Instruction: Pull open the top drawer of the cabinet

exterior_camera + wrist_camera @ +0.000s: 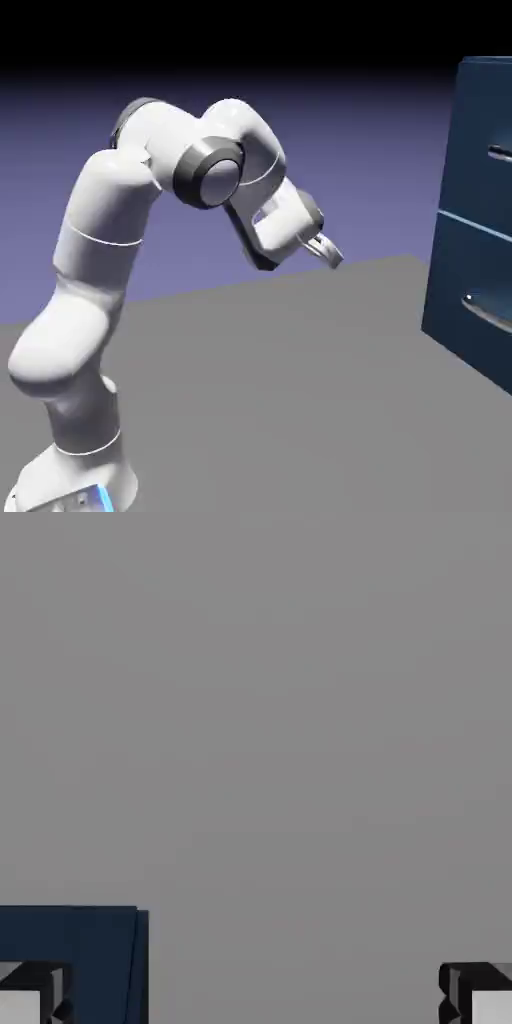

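The white arm's two-finger gripper [330,252] was open, its jaws spread wide with nothing between them; in the hand view the two small grey fingertips [30,1000] sat at the far left and far right of the bottom edge, with a dark navy corner reaching into the left part of the gap and bare grey surface across the rest. In the exterior view the gripper pointed down and to the right, hanging above the flat grey table [300,380] and well apart from the tall boxy dark navy-blue cabinet [470,290], which stood at the picture's right edge and was cut off there. The cabinet's long axis ran vertically, and its two stacked drawer fronts faced left, toward the arm. The upper navy flat-fronted top drawer [478,150] lay flush with the front above a pale seam; only the left end of its thin silvery bar handle [500,153] showed, with its long axis horizontal along the front. The lower drawer [470,300] carried a like handle. Open table lay between the gripper and the cabinet front. In the hand view a dark navy corner of the cabinet [70,962] showed at lower left, beside the left fingertip.
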### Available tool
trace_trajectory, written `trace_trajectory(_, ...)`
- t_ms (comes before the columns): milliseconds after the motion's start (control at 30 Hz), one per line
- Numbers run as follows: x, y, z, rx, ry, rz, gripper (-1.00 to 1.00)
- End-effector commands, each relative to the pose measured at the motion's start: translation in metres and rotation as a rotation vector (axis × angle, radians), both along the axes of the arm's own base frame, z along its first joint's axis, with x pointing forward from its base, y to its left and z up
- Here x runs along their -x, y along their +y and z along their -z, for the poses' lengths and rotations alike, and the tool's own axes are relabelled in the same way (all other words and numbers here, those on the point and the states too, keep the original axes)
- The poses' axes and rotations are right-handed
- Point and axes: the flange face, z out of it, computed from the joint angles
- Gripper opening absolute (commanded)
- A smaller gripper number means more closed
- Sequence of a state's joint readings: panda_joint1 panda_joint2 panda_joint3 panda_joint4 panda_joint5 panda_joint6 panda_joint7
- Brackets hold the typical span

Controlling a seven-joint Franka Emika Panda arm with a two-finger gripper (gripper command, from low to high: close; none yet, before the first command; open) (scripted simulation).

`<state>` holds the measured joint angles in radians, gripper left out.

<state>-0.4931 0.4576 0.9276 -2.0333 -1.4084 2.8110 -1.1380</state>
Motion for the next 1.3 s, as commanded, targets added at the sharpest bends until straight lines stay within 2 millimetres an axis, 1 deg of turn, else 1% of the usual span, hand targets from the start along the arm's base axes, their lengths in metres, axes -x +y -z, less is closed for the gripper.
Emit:
trace_trajectory(0,-0.003,0.003,-0.002,0.025,-0.024,-0.051,0.0)
trace_trajectory(167,-0.021,0.011,-0.02,0.147,-0.163,-0.278,0.0)
trace_trajectory(333,-0.043,0.007,-0.045,0.276,-0.33,-0.453,0.0)
trace_trajectory(467,-0.064,-0.006,-0.07,0.393,-0.472,-0.549,0.0)
trace_trajectory(600,-0.087,-0.029,-0.097,0.528,-0.611,-0.604,0.0)
trace_trajectory(733,-0.111,-0.064,-0.124,0.683,-0.734,-0.619,0.0)
trace_trajectory(867,-0.134,-0.111,-0.15,0.859,-0.828,-0.597,0.0)
trace_trajectory(1000,-0.156,-0.171,-0.173,1.051,-0.879,-0.544,0.0)
trace_trajectory(1067,-0.165,-0.205,-0.182,1.152,-0.886,-0.509,0.0)
trace_trajectory(1167,-0.177,-0.262,-0.192,1.306,-0.867,-0.45,0.0)
trace_trajectory(1200,-0.179,-0.273,-0.194,1.335,-0.86,-0.438,0.0)
trace_trajectory(1233,-0.179,-0.273,-0.194,1.335,-0.86,-0.438,0.0)
trace_trajectory(1267,-0.185,-0.273,-0.195,1.334,-0.861,-0.438,0.0)
